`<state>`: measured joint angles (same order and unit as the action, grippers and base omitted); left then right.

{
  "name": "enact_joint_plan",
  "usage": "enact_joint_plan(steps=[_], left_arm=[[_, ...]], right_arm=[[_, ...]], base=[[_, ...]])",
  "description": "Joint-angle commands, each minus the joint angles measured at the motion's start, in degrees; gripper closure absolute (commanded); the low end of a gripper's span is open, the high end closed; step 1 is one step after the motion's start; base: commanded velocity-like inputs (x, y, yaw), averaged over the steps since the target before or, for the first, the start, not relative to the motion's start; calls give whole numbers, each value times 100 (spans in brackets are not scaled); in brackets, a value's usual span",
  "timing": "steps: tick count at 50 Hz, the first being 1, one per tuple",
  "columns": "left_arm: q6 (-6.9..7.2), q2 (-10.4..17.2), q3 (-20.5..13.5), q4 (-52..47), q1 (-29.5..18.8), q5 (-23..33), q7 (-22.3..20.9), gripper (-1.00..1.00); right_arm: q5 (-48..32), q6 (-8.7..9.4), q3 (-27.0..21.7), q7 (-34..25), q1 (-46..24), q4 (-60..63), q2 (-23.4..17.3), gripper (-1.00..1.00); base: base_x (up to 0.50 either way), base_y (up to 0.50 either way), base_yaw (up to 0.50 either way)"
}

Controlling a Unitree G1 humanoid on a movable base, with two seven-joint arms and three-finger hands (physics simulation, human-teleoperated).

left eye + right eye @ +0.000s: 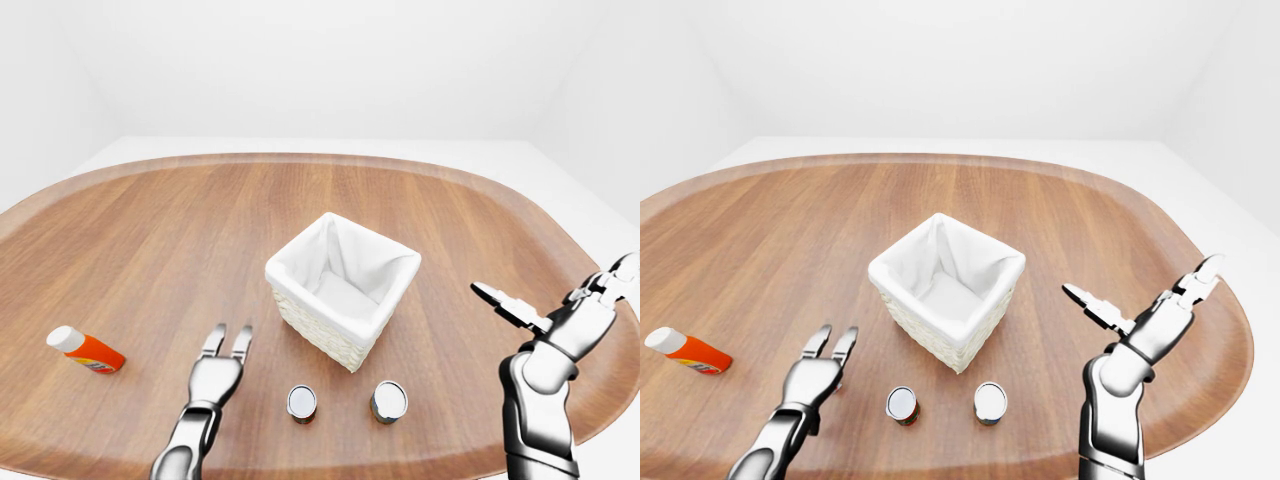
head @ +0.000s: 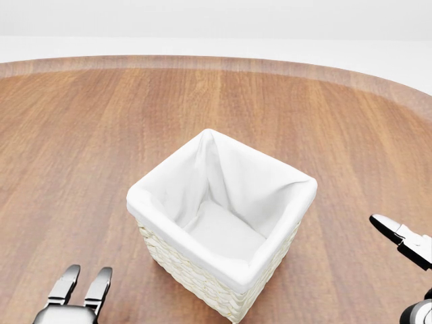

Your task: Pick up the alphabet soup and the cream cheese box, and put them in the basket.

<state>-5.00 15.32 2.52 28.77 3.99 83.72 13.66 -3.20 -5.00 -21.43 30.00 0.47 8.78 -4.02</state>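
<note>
The wicker basket (image 1: 312,327) with a white cloth lining stands mid-table and holds nothing I can see. Two small cans (image 1: 301,402) (image 1: 389,400) stand upright just below it in the left-eye view; their labels are hidden, so I cannot tell which is the alphabet soup. No cream cheese box shows in any view. My left hand (image 1: 229,333) is open, fingers straight, low on the table to the left of the cans and touching nothing. Open too is my right hand (image 1: 553,296), fingers spread wide in the air to the right of the basket.
An orange bottle with a white cap (image 1: 88,351) lies at the table's left. The rounded wooden table (image 1: 150,230) ends close behind my right hand. White floor and walls surround it.
</note>
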Motion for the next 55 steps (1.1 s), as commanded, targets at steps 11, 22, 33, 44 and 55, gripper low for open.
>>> enact_joint_plan(steps=[11, 22, 33, 44, 55], left_arm=[[0, 133, 84, 997, -400, -280, 390, -100], [0, 188, 194, 1739, -749, -391, 639, -100], [0, 254, 248, 2000, -860, -516, 683, -100], [0, 191, 413, 3065, -1320, -562, 1160, -100], [0, 148, 648, 4167, -1774, -701, 1625, -100]], right_arm=[[-17, 0, 17, 0, -20, -84, -21, -100], [-12, 0, 16, 0, 5, 32, -9, -100], [-26, 0, 11, 0, -10, -18, -10, -100], [-21, 0, 7, 0, -24, -36, -12, -100], [-19, 0, 7, 0, -14, -20, -11, -100]], base=[[0, 0, 0], [0, 0, 0], [0, 0, 0], [0, 0, 0], [0, 0, 0]])
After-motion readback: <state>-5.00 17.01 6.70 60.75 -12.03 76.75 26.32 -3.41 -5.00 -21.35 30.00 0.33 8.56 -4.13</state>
